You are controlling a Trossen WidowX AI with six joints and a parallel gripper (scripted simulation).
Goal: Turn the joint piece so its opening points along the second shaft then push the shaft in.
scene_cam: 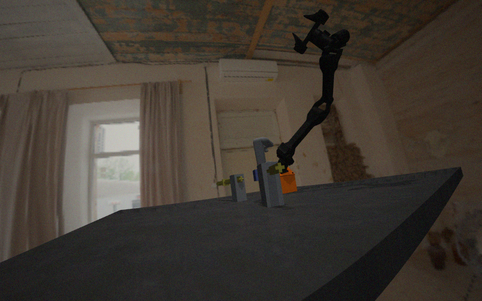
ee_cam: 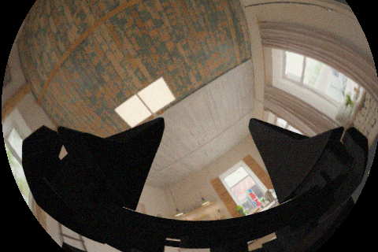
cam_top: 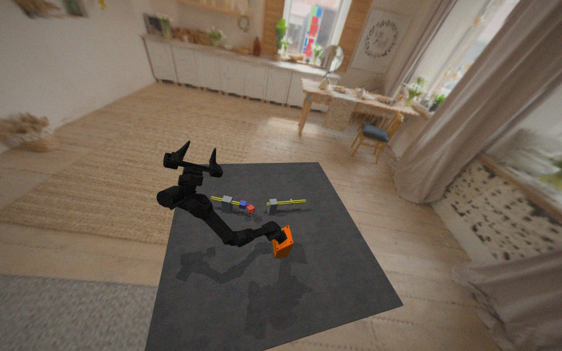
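Beyond the blue hinge piece (cam_top: 243, 204) (scene_cam: 255, 175), the red square joint piece (cam_top: 250, 208) probably swings loosely, so pinch its flat sides; the gripper's fingers (cam_top: 197, 158) (scene_cam: 300, 28) are spread, grasping nothing.

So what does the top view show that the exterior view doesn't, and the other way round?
Only the top view: the red piece beside the blue piece, and the chair with its dark cushion.

Only the exterior view: the wall-mounted air conditioner and the painted ceiling.

Both: that blue piece, two upright grey blocks with yellow shafts, the arm on its orange base, and the open gripper raised away from the blocks.
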